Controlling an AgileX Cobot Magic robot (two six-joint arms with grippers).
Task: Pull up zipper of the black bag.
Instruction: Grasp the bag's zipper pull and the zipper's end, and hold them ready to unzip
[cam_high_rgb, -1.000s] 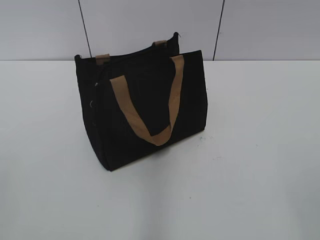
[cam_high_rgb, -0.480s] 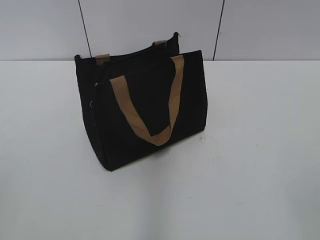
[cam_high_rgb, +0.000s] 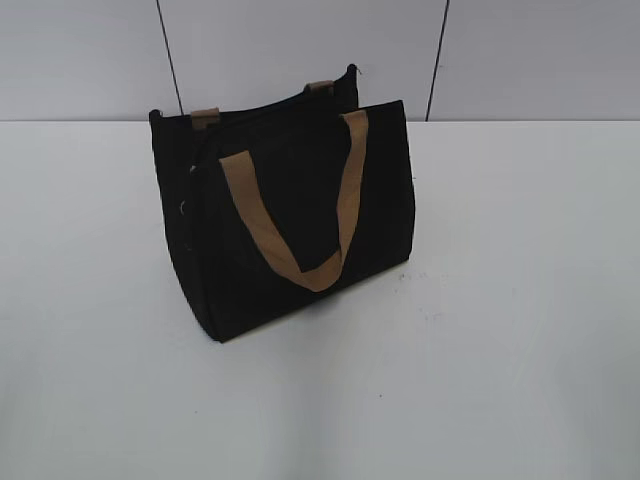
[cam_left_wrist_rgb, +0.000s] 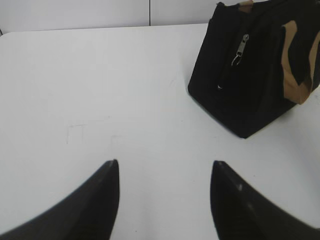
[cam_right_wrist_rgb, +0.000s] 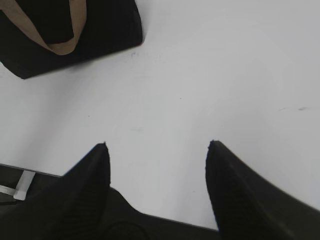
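The left gripper (cam_left_wrist_rgb: 165, 167), a pair of dark pointed fingers entering from the bottom edge of the left wrist view, has its jaws spread wide apart with nothing between them, hovering over bare white tabletop (cam_left_wrist_rgb: 100, 90). From it, the boxy black fabric tote bag (cam_left_wrist_rgb: 250, 85) lies toward one o'clock, well apart, standing on the table with one narrow end turned to this camera. On that end runs the black zip line with its small silver metal pull (cam_left_wrist_rgb: 241, 47), hanging near the top of the bag, the slider and ring plainly visible against the dark cloth. The right gripper (cam_right_wrist_rgb: 157, 145), likewise two dark tapered fingers rising from the bottom of the right wrist view, also stands wide open and empty above the white surface close to the table's near edge; the bag sits toward eleven o'clock from it, well apart, with one tan-brown webbing loop handle (cam_right_wrist_rgb: 57, 40) draped down its side. In the exterior view neither gripper shows; the bag stands upright left of centre on the table, its broad face carrying the drooping tan handle, a second tan handle (cam_high_rgb: 205, 116) peeking over the top rim, and the zipper shows only as faint silver glints on the left end panel.
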